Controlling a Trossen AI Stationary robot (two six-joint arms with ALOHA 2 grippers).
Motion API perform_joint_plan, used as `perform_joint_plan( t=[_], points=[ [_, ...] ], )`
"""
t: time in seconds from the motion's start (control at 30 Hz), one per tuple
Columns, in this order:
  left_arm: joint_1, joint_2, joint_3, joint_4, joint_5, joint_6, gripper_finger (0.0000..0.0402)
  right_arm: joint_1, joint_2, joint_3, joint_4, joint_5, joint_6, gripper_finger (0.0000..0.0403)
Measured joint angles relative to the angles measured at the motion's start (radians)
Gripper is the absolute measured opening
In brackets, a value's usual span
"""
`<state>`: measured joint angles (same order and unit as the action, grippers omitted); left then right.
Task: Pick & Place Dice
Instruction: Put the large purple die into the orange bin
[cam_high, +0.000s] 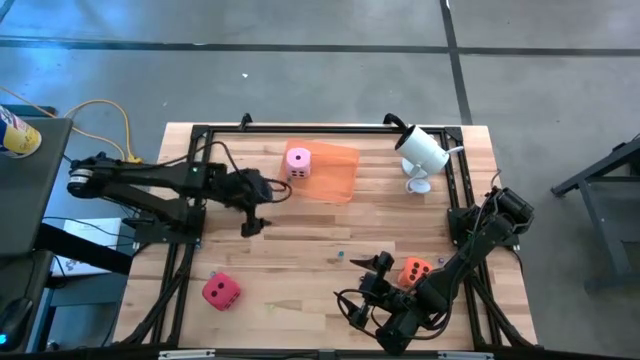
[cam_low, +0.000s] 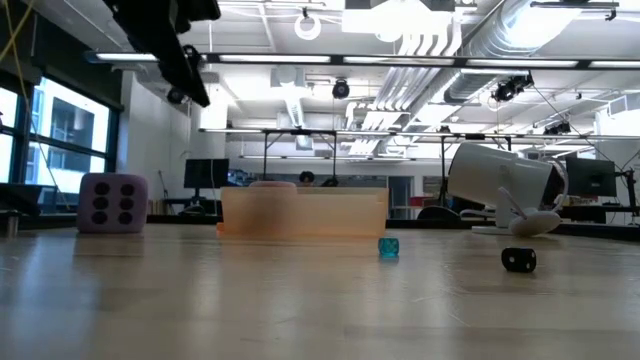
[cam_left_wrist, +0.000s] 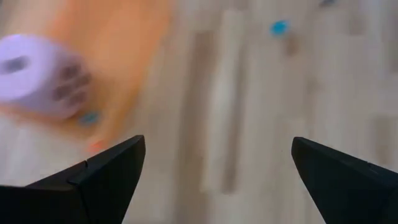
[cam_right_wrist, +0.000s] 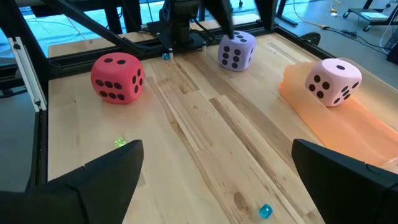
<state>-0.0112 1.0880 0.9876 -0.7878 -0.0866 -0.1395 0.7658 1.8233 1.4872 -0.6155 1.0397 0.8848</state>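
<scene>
The pink die sits on the flat orange tray. The red die rests on the table near its left front. The orange die lies beside my right arm. The lavender die stands on the wood left of the tray, hidden under my left arm in the high view. My left gripper is open, raised well above the table near the lavender die. My right gripper is open, raised at the near right, facing the dice.
A white mug on a stand occupies the far right corner. Tiny dice lie scattered: a teal one, a dark one, a green one. A black frame edges the table. Bare wood lies mid-table.
</scene>
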Motion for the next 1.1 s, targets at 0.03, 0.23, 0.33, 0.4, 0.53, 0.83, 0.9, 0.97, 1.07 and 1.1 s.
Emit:
perform_joint_plan(
  t=[0.03, 0.23, 0.33, 0.4, 0.53, 0.83, 0.9, 0.97, 1.07, 1.1],
  points=[
    [-0.002, 0.001, 0.021, -0.045, -0.038, -0.006, 0.0394, 0.0, 0.0, 0.0, 0.0, 0.0, 0.0, 0.0399],
    [0.055, 0.002, 0.054, -0.306, -0.101, -0.05, 0.0394, 0.0, 0.0, 0.0, 0.0, 0.0, 0.0, 0.0399],
    [0.137, 0.003, 0.054, -0.415, -0.104, -0.105, 0.0394, 0.0, 0.0, 0.0, 0.0, 0.0, 0.0, 0.0399],
    [0.197, 0.003, 0.054, -0.444, -0.103, -0.163, 0.0394, 0.0, 0.0, 0.0, 0.001, 0.0, 0.0, 0.0399],
    [0.319, 0.007, 0.054, -0.453, -0.085, -0.158, 0.0394, 0.0, 0.0, 0.0, 0.002, 0.0, 0.0, 0.0399],
    [0.481, 0.054, 0.029, -0.475, -0.053, -0.071, 0.0394, 0.0, 0.0, 0.0, 0.002, 0.0, 0.0, 0.0399],
    [0.498, 0.063, 0.011, -0.466, -0.026, -0.054, 0.0394, 0.004, 0.0, 0.0, 0.002, -0.003, 0.0, 0.0399],
    [0.51, 0.074, -0.004, -0.461, 0.005, -0.011, 0.0394, 0.007, 0.0, 0.0, 0.002, -0.007, 0.0, 0.0399],
    [0.513, 0.086, -0.008, -0.438, 0.003, 0.016, 0.0394, 0.009, 0.0, 0.0, 0.001, -0.029, 0.001, 0.0399],
    [0.513, 0.087, -0.009, -0.425, -0.002, 0.011, 0.0394, 0.011, 0.0, 0.0, 0.001, -0.029, 0.004, 0.0399]
  ],
)
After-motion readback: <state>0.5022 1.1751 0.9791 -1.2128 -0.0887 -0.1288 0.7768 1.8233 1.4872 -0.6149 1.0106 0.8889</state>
